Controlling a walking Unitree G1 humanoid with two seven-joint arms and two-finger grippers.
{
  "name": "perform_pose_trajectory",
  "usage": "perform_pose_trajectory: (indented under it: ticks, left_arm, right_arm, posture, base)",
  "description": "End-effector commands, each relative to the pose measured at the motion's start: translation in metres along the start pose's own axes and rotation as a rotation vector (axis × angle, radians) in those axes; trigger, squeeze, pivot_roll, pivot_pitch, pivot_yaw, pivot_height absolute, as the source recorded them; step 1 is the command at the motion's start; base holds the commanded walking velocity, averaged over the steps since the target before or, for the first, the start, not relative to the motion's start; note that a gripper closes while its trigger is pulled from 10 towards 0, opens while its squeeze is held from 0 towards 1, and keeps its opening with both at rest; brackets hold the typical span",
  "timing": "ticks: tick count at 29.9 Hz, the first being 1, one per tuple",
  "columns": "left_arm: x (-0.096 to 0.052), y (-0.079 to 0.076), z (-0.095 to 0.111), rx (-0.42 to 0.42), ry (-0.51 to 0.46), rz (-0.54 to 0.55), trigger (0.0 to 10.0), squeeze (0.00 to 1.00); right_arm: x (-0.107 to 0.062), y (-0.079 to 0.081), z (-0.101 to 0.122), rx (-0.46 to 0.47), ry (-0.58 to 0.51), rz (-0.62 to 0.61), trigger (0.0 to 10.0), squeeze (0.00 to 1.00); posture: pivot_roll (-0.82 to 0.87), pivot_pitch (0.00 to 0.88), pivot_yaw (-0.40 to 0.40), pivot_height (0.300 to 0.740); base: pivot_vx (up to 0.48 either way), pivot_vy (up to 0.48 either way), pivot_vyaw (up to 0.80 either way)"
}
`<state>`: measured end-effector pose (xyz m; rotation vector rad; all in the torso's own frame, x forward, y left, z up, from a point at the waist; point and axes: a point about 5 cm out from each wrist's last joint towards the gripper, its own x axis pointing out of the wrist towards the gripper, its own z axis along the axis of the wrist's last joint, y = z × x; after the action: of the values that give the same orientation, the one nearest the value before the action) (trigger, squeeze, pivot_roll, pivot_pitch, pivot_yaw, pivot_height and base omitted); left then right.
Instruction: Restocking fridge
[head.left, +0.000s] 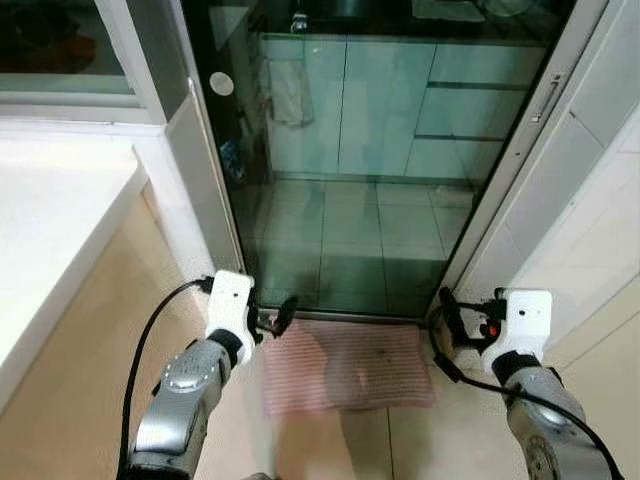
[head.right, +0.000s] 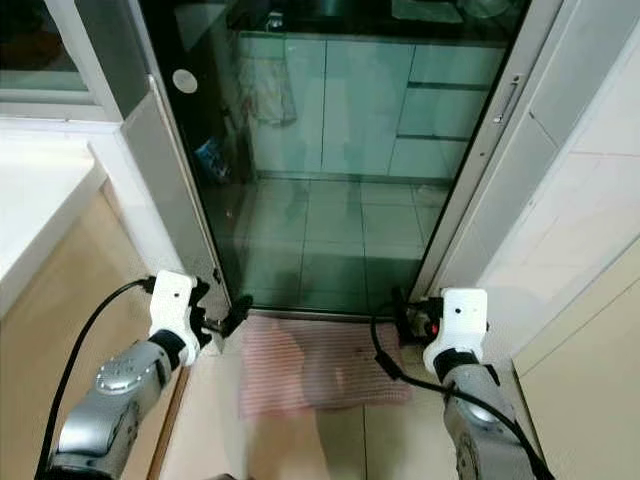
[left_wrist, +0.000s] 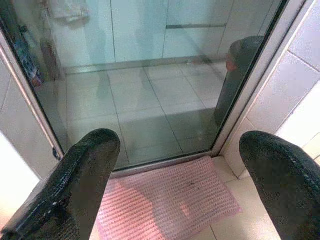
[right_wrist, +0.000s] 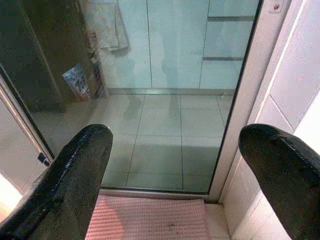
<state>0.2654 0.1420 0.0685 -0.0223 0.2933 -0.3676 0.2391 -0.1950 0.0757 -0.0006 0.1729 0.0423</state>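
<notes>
Facing glass door (head.left: 370, 160) | pink mat (head.left: 345, 365) long axis along threshold | both jaws wide, holding nothing

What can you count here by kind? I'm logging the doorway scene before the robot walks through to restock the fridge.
Grippers: 2, left gripper and right gripper, both open and empty
Pink floor mats: 1, the mat in front of the glass door
Glass doors: 1, the glass door
Hanging towels: 1, the towel seen through the glass
White countertops: 1, the countertop
Total: 6
</notes>
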Motion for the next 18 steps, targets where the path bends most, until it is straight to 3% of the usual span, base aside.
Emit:
perform_pose_trajectory:
  ticks: [1,18]
  left_arm:
    - [-0.0007,0.0023,-0.0021,0.003,0.009,0.013,10.0,0.00]
    - [-0.0007,0.0023,-0.0021,0.003,0.009,0.013,10.0,0.00]
  right_arm:
    - [-0.0002,-0.0062,-0.0041,-0.019,0.026,-0.020,10.0,0.05]
    - [-0.0002,-0.0062,-0.0041,-0.019,0.026,-0.020,10.0,0.05]
  posture:
    - [-0.11,0.000,0.018,0.740]
    - [-0.11,0.000,0.018,0.740]
  base:
    - [0.000,0.000,0.00]
    - [0.000,0.000,0.00]
